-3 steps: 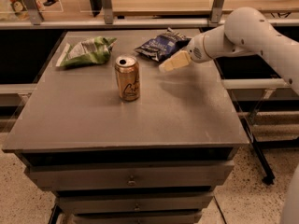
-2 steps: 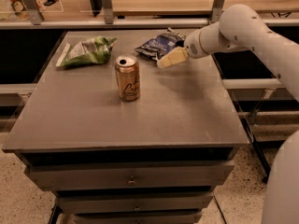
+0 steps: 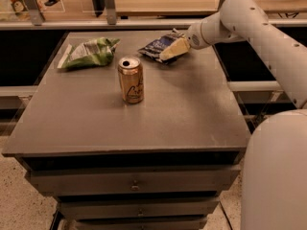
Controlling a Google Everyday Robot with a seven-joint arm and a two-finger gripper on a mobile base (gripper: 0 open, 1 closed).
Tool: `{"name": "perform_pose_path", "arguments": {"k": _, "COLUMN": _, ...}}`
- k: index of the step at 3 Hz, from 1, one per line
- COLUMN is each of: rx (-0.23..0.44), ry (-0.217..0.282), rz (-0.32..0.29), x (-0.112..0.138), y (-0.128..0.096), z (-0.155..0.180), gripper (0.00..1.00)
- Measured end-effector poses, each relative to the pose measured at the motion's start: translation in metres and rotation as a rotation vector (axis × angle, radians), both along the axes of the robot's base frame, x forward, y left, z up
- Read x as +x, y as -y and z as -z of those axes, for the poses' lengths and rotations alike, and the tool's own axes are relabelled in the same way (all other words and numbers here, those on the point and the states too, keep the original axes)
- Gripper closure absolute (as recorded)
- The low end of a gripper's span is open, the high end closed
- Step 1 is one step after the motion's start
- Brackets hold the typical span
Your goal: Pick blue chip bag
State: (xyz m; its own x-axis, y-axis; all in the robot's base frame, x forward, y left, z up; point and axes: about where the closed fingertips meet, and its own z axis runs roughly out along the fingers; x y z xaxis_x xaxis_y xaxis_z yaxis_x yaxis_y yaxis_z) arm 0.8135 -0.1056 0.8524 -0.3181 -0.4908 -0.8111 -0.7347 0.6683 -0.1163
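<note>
The blue chip bag (image 3: 153,46) lies flat at the back of the grey table (image 3: 192,114), right of centre. It is dark navy foil with white lettering and a wrinkled surface. My gripper (image 3: 173,49) reaches in from the right on a white arm and sits over the right part of the bag, touching or just above it. The bag's right edge is hidden under the gripper.
A gold soda can (image 3: 131,79) stands upright in front of and to the left of the bag. A green-and-white snack bag (image 3: 88,53) lies at the back left. A rail and shelf run behind the table. My white arm (image 3: 268,37) spans the right side.
My gripper has moved left and toward the back of the table, from beside the blue chip bag to over its right part. The can and both bags have not moved.
</note>
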Motion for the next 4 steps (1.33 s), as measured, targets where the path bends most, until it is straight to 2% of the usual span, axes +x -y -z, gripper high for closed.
{"name": "perform_pose_path", "arguments": {"k": 1, "rx": -0.030, "ry": -0.032, "rz": -0.024, "x": 0.010, "y": -0.007, "z": 0.013, "gripper": 0.00}}
{"name": "perform_pose_path", "arguments": {"k": 2, "rx": -0.052, "ry": -0.088, "rz": -0.057, "x": 0.017, "y": -0.021, "z": 0.035, "gripper": 0.00}}
{"name": "perform_pose_path", "arguments": {"k": 3, "rx": -0.056, "ry": -0.134, "rz": -0.090, "x": 0.024, "y": -0.034, "z": 0.050, "gripper": 0.18}}
{"name": "perform_pose_path", "arguments": {"k": 4, "rx": -0.056, "ry": -0.136, "rz": -0.091, "x": 0.024, "y": -0.035, "z": 0.047, "gripper": 0.41}}
